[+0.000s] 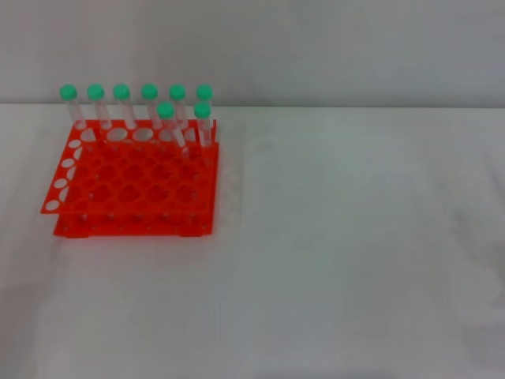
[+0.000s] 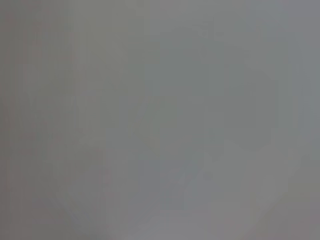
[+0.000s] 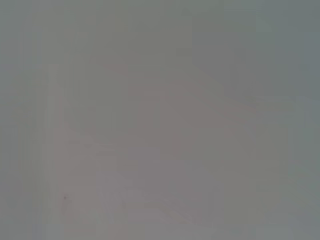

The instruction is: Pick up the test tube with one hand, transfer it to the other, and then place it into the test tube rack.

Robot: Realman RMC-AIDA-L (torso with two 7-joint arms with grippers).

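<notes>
The bright orange-red plastic rack with round holes sat on the white surface, eight clear green-capped tubes standing upright along its far rows, held by its holes. Neither of my tools showed, so their grip went unseen.

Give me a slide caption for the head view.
Eight green-capped tubes stand in the orange-red rack on a white table; no arms visible.

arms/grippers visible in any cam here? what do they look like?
Neither arm nor gripper shows in any view. Head view shows only the orange-red test tube rack with green-capped tubes on the white table; both wrist views are blank grey.
</notes>
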